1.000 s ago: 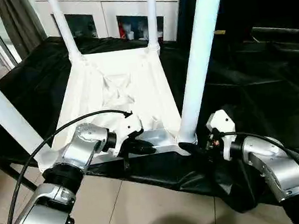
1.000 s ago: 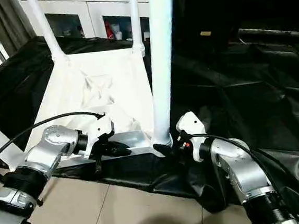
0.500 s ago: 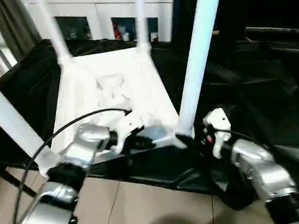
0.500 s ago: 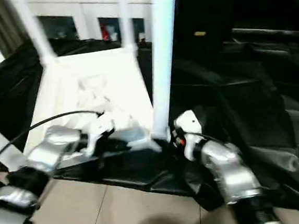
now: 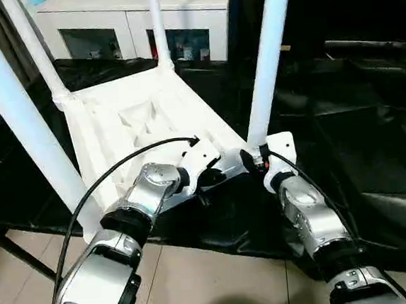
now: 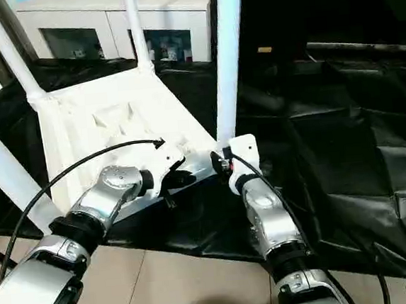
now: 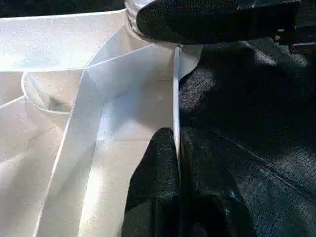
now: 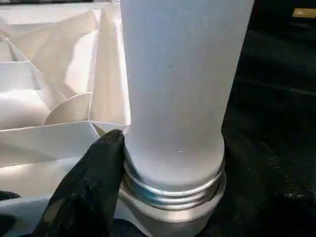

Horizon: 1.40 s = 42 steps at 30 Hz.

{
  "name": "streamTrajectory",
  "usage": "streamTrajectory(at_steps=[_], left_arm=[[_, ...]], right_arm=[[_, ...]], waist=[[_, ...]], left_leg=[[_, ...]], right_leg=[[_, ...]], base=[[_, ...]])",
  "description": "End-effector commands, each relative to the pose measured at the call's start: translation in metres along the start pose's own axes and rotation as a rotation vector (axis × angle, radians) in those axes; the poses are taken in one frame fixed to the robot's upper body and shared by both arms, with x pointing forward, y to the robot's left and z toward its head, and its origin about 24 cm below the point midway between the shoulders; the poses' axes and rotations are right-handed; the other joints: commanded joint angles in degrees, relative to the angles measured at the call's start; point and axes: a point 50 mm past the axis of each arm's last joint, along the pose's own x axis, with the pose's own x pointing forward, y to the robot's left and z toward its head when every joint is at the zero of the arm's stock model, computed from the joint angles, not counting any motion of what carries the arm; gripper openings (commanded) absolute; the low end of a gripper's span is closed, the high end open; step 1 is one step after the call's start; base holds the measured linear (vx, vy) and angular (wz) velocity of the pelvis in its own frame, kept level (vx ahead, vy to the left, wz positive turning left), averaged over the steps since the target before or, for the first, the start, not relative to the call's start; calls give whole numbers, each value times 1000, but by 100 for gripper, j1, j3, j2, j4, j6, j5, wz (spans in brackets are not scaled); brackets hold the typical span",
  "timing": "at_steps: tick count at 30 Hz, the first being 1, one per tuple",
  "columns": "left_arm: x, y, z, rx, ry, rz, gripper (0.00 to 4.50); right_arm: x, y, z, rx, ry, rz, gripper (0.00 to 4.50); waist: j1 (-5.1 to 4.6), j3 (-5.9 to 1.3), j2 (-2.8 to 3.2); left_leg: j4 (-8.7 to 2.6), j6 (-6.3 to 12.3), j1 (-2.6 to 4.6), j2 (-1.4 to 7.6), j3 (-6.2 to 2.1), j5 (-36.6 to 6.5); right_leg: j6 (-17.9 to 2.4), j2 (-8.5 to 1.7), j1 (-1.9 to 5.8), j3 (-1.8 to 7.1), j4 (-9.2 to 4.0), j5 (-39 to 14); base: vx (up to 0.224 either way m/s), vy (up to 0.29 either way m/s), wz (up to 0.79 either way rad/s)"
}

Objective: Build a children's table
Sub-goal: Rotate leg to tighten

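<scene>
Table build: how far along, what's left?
Done: the tabletop lies underside up on the black sheet with all four legs standing in its corners. In hand: the left gripper is shut on the tabletop's near rim, and the right gripper is at the base of the near-right leg, where thread rings show above the socket, so it looks not fully screwed home. Left: seat it, then flip upright.

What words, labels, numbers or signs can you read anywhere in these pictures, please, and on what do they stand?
None can be read.
Items behind the white cabinet's glass doors: too small and blurred to read.
Small yellowish tag on the dark surface beyond the black sheet: too small to read.
The table's rectangular top and legs: plain, without print.
</scene>
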Motion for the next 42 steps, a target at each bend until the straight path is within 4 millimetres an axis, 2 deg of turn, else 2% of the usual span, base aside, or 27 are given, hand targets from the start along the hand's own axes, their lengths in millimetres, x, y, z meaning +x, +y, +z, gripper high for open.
streamTrajectory(at_steps=[1,2,4,5,6,7,9,10,12,14,17,19,24,25,30,34,36,37,38,41,42], left_arm=[[4,-4,4,26,-20,-35,0],[0,-2,2,26,-20,-51,0],[-8,2,-3,25,-18,-79,0],[-13,4,-6,26,-18,-94,0],[-24,7,-11,32,-24,-137,0],[-24,7,-11,32,-24,-137,0],[-33,8,-14,45,-33,-183,0],[-41,8,-16,56,-41,-231,0],[-49,7,-20,72,-31,-289,0],[-58,4,-25,94,-8,-356,0],[-67,-2,-33,97,26,-436,0],[-69,-3,-35,99,34,-447,0],[-67,0,-35,100,31,-399,0],[-66,0,-35,98,27,-392,0],[-63,1,-31,95,11,-375,0],[-62,0,-31,96,9,-373,0],[-62,0,-31,94,9,-379,0],[-61,-1,-31,92,8,-379,0],[-61,-1,-32,90,7,-379,0],[-61,-2,-33,79,1,-371,0],[-60,-1,-33,74,0,-356,0]], right_arm=[[1,32,8,17,-66,224,340],[-1,26,10,-6,-82,252,342],[-7,15,13,-35,-90,315,362],[-12,10,15,-49,-87,364,362],[-22,0,17,-115,-62,476,383],[-22,0,17,-115,-62,476,388],[-32,-9,18,-164,-30,559,388],[-38,-16,19,-190,-10,613,388],[-43,-22,20,-217,8,654,388],[-47,-28,23,-232,21,682,388],[-50,-31,24,-246,46,713,388],[-51,-30,21,-261,72,740,388],[-49,-25,18,-270,92,774,335],[-48,-23,18,-271,95,782,326],[-46,-20,18,-273,106,799,282],[-45,-21,17,-280,117,802,260],[-45,-21,16,-285,124,803,253],[-45,-21,16,-283,126,805,253],[-45,-21,16,-280,128,807,251],[-45,-21,15,-268,134,812,250],[-45,-20,14,-255,135,808,249]], waist=[[50,-336,-93],[55,-339,-136],[90,-339,-101],[102,-342,-108],[111,-352,-90],[129,-355,-98],[129,-359,-74],[129,-366,-93],[143,-363,-57],[172,-368,-50],[204,-357,-59],[211,-343,-54],[214,-325,-52],[219,-327,-27],[215,-344,-11],[205,-333,-9],[201,-336,-31],[191,-336,-92],[202,-335,-57],[196,-332,-97],[197,-325,-91]], left_leg=[[-404,227,37,67,-86,-1717],[-402,278,28,74,-76,-1625],[-399,353,18,73,-81,-1562],[-394,394,13,87,-75,-1479],[-394,416,-13,83,-84,-1359],[-394,447,-3,102,-87,-1317],[-381,501,-21,105,-78,-1207],[-374,529,-28,100,-81,-1205],[-372,532,8,121,-68,-1220],[-379,493,14,148,-63,-1201],[-388,437,29,162,-46,-1278],[-402,368,38,164,-49,-1370],[-423,201,48,144,-59,-1595],[-425,181,47,144,-67,-1597],[-414,186,46,143,-61,-1502],[-420,158,53,141,-62,-1610],[-420,157,55,141,-63,-1613],[-418,176,46,140,-56,-1583],[-418,186,45,142,-62,-1540],[-415,212,47,143,-57,-1524],[-418,215,41,140,-60,-1532]], right_leg=[[-1035,-282,248,201,-557,-1974],[-1039,-281,251,206,-555,-1892],[-1038,-285,266,204,-544,-1837],[-1081,-283,270,210,-523,-1680],[-1122,-282,296,203,-500,-1509],[-1144,-278,302,202,-489,-1403],[-1250,-271,298,207,-440,-1061],[-1297,-274,319,202,-426,-986],[-1385,-275,285,212,-425,-948],[-1490,-274,288,214,-394,-837],[-1525,-266,262,215,-383,-852],[-1489,-274,253,217,-396,-1007],[-1300,-291,243,231,-460,-1506],[-1280,-295,246,232,-455,-1521],[-1362,-272,253,227,-429,-1167],[-1340,-273,246,226,-448,-1328],[-1315,-276,249,229,-450,-1382],[-1302,-271,253,230,-454,-1382],[-1302,-281,250,231,-446,-1397],[-1266,-281,242,232,-457,-1489],[-1242,-285,242,233,-462,-1562]], base=[[0,0,0],[0,0,0],[0,0,0],[0,0,0],[0,0,0],[0,0,0],[0,0,0],[0,0,0],[0,0,0],[0,0,0],[0,0,0],[0,0,0],[0,0,0],[0,0,0],[0,0,0],[0,0,0],[0,0,0],[0,0,0],[0,0,0],[0,0,0],[0,0,0]])
